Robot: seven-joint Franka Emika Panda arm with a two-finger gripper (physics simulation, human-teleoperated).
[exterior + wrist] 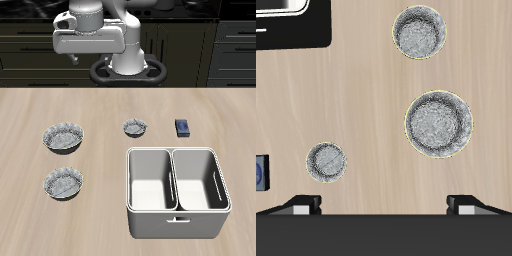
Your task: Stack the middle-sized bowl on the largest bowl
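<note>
Two speckled grey bowls with smooth rims stand on the wooden table. The one farther back (pixel 63 138) looks slightly wider; I take it as the largest bowl, and it also shows in the wrist view (pixel 439 124). The one nearer the table's front edge (pixel 63 183) is the middle-sized bowl, seen smaller in the wrist view (pixel 418 32). Both stand upright, apart and empty. My gripper (pixel 76 62) hangs high at the table's back, near the robot's base, far from both bowls. Its jaws stand wide open and empty in the wrist view (pixel 384 205).
A tiny grey bowl (pixel 135 127) stands mid-table, also in the wrist view (pixel 326 160). A small dark blue object (pixel 183 127) lies beside it. A white two-compartment caddy (pixel 176 232) stands near the front edge.
</note>
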